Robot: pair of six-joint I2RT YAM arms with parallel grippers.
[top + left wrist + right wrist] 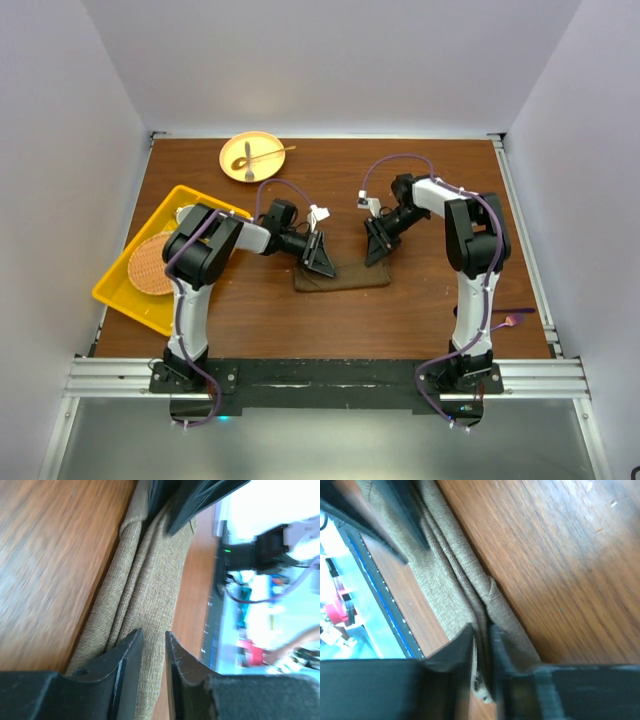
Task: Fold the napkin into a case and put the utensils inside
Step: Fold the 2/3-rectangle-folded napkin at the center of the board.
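Observation:
The olive-brown napkin (345, 278) lies folded into a narrow strip, the case, at the table's middle. My left gripper (322, 258) is down on its left end. In the left wrist view that gripper (154, 632) has its jaws a little apart, with the cloth's flat weave (150, 570) showing between them. My right gripper (380, 248) is at the strip's right end. Its jaws (481, 627) stand narrowly apart with a raised fold of the napkin (445, 555) running between them. Some utensils (256, 155) lie on the yellow plate (232, 165) at the back, others near the table's right edge, far from both grippers.
A yellow tray (130, 290) holding a round woven mat (150, 265) hangs over the table's left edge beside the left arm. A purple cable (505, 320) trails by the right arm's base. White walls close in the table on three sides.

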